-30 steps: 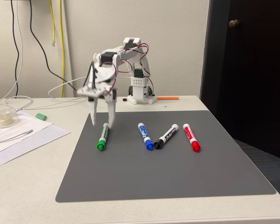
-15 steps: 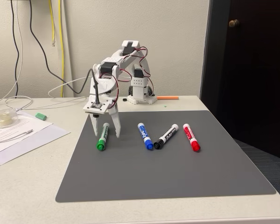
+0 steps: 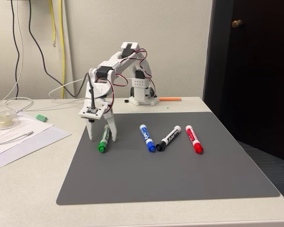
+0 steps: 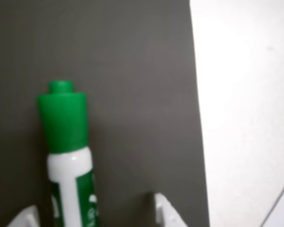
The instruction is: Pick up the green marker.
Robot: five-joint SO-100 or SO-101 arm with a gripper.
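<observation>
Tool [image 3: 101, 137] has dropped lower, jaws spread astride my green marker [image 3: 104, 138]; closing should come next.

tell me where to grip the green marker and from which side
Grip the green marker across its white barrel, behind the cap, coming straight down from above. It lies flat on the gray mat, so its long sides are free. The open gripper already straddles the barrel.
</observation>
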